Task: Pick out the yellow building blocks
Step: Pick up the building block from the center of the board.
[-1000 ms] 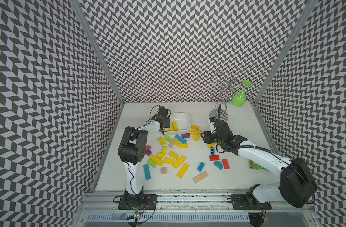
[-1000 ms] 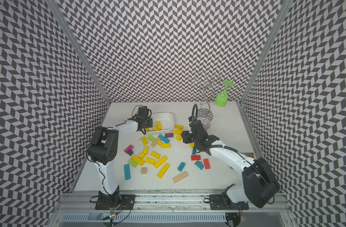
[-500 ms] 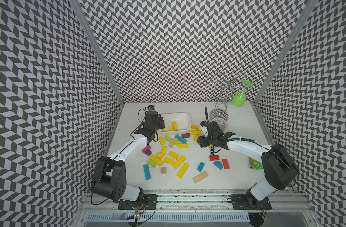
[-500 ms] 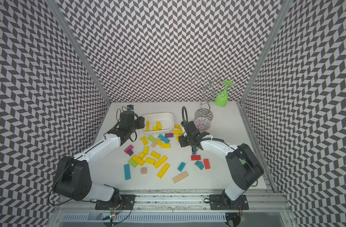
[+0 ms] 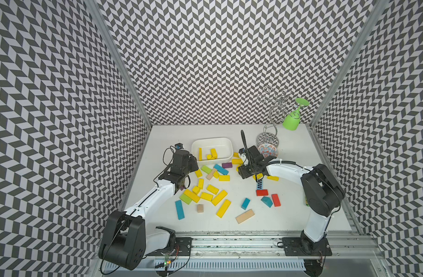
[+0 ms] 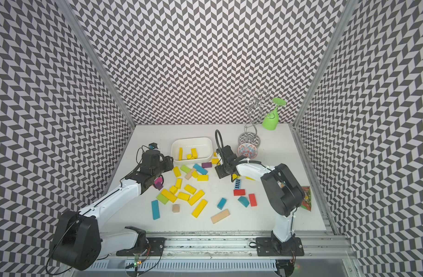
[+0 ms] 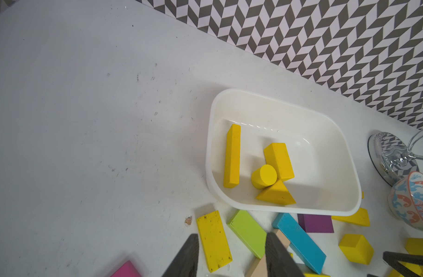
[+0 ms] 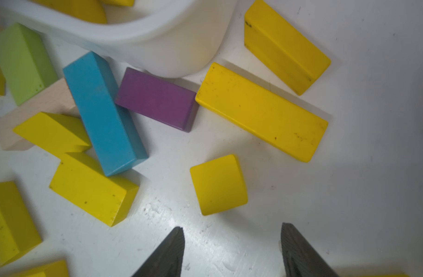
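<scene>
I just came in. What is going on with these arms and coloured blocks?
The yellow building blocks are being collected into a white tub, which holds four; most lie on the table among other colours. The left pincer hangs open over a flat yellow brick near the tub. The right pincer, open and empty, points at a yellow cube.

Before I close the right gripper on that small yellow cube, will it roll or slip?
Likely rigid and light: the yellow cube looks like painted wood. Flat on the table, it should slide, not roll. Smooth paint and rounded edges might let it twist in the open right gripper.
</scene>
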You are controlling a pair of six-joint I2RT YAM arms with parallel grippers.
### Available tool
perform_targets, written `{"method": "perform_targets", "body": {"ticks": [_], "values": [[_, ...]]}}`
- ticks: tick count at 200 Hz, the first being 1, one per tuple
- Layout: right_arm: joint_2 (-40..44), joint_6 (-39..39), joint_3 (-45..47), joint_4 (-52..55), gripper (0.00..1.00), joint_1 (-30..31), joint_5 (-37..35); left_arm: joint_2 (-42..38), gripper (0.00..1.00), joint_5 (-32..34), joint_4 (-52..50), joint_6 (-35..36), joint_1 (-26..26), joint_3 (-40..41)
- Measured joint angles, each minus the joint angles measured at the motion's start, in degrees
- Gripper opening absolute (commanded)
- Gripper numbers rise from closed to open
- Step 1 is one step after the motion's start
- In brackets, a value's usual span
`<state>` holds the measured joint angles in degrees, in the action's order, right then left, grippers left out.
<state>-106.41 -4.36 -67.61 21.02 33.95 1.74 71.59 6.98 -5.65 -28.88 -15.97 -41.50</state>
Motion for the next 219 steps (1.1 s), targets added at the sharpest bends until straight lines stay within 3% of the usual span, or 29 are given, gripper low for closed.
{"method": "perform_targets", "body": {"ticks": [118, 180, 219], "values": [[-7.43, 0.46, -6.25, 0.24, 0.48, 0.0, -0.87, 0.66, 0.47, -0.87, -0.17, 0.31, 0.26, -0.55], [-8.0, 0.31, -6.71, 0.0, 0.26, 0.0, -0.87, 0.66, 0.47, -1.11, -0.46, 0.74, 0.26, -0.74], [-7.74, 0.28, -6.73, 0.57, 0.21, 0.0, -0.87, 0.61, 0.47, -1.27, -0.46, 0.72, 0.26, -0.74]]}}
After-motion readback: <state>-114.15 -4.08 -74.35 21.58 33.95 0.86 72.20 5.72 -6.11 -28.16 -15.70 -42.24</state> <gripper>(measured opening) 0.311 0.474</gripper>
